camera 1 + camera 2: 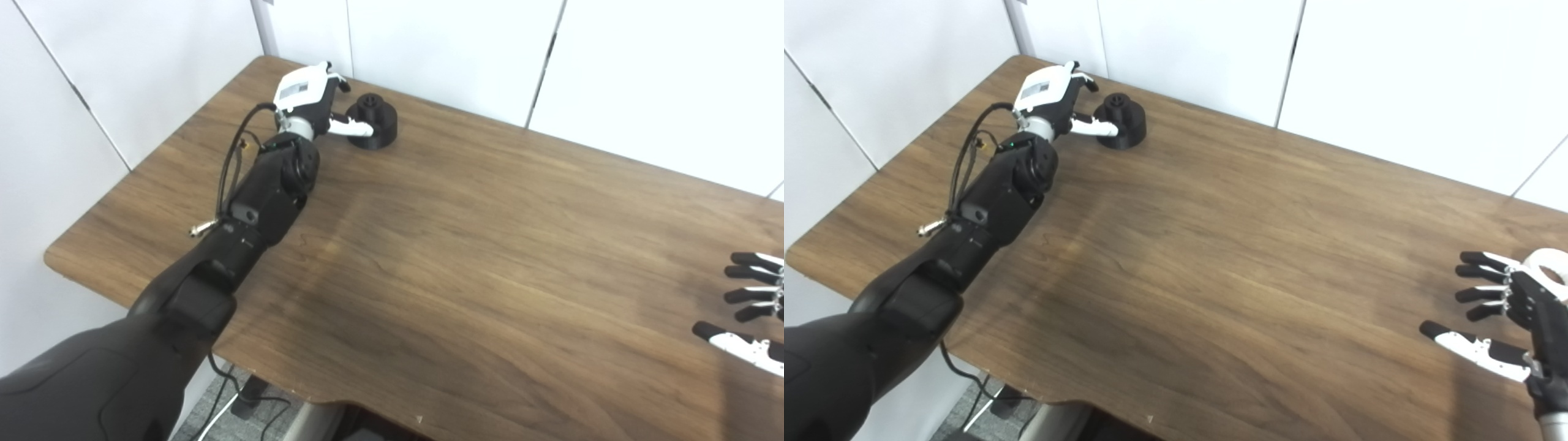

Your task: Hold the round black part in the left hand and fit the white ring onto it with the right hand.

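My left robot hand (pixel 1053 101) reaches to the far left corner of the surface (pixel 1213 257), thumb touching the round black part (pixel 1121 125) standing there, not yet gripping it. My right robot hand (pixel 1513 321) hangs open, fingers spread, the white ring (pixel 1549 266) just behind it.

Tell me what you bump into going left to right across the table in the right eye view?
left hand → round black part → right hand → white ring, poking out behind that hand.
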You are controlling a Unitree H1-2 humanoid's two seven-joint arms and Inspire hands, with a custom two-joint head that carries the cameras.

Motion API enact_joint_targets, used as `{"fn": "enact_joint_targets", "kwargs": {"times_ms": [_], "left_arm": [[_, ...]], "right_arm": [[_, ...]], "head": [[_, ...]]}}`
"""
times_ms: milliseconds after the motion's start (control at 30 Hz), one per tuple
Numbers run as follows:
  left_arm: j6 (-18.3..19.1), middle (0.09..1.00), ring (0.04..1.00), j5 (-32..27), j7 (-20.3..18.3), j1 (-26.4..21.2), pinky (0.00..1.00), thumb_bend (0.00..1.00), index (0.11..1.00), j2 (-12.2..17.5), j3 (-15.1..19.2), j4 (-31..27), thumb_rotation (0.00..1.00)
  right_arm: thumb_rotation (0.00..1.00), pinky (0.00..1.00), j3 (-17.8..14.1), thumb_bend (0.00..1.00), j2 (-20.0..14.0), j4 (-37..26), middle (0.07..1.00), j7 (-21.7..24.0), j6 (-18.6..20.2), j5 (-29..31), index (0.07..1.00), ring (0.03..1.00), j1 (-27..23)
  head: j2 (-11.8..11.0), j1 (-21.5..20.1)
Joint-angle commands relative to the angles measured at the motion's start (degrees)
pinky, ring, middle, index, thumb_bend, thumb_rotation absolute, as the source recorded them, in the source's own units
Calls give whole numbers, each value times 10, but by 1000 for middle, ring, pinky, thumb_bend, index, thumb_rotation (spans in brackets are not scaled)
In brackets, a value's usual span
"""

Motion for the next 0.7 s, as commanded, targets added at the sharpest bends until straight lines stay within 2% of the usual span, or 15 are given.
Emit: {"fn": "enact_joint_targets", "kwargs": {"times_ms": [0, 200, 667], "left_arm": [[-9, 1000, 1000, 2, 14, -38, 1000, 1000, 776, 20, -1, -1, 513], [-12, 1000, 1000, 6, 21, -52, 1000, 1000, 785, 19, -16, 27, 521], [-10, 1000, 1000, -4, 27, -73, 1000, 1000, 774, 8, -33, 64, 450]], "right_arm": [[70, 447, -10, 724, -12, -21, 691, -4, -14, 9, 715, 571, -16], [65, 453, -13, 726, -12, -27, 699, -2, -8, 12, 718, 576, -13], [51, 459, -14, 721, -13, -37, 704, -3, -1, 10, 712, 579, -7]], "head": [[1, 0], [2, -2], [5, -11]]}}
